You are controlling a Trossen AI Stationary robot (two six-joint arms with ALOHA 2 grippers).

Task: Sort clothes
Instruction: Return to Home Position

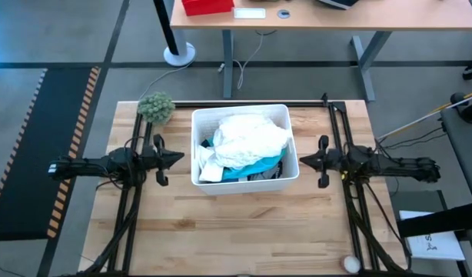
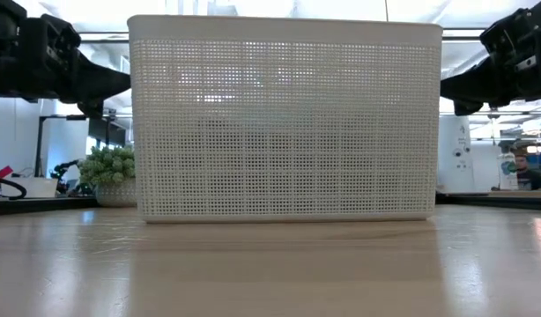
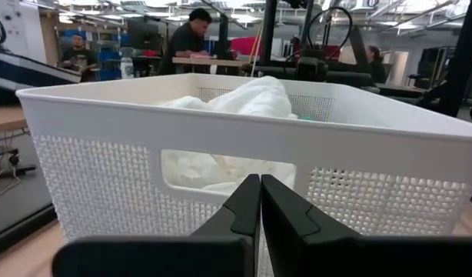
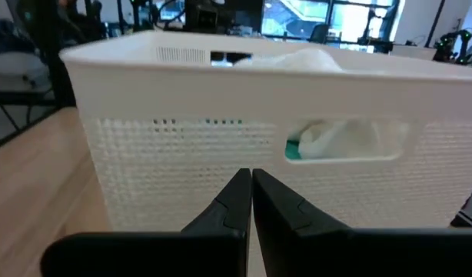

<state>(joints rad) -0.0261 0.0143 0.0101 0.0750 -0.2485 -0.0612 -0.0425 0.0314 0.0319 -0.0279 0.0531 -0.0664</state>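
**Both grippers closed, flanking a full white bin**

The white plastic bin (image 1: 240, 108) stands on the wooden table (image 1: 244, 231), in its far half and about centred between the two arms. The clothes lie inside it. A white garment (image 1: 247, 138) is heaped on top and rises above the rim. A turquoise garment (image 1: 260, 166) shows beneath it on the side nearer the right arm, and a smaller white piece (image 1: 207, 168) sits in the near left corner (anything deeper in the pile is hidden). White and turquoise fabric also show through the handle slot (image 4: 345, 141) in the wall facing the right arm.

The left gripper (image 1: 178, 158) hangs just beside the bin's left wall, pointing at it with a narrow gap between. Its jaws are pressed together on nothing. The right gripper (image 1: 301, 161) mirrors it at the opposite wall, jaws likewise together and empty.

The green potted plant rests near the bin's far left corner, apart from it. A small pale round thing (image 1: 350, 264) lies at the table's near right edge; what it is cannot be told. Beyond the table, a person (image 3: 186, 42) leans over a desk.
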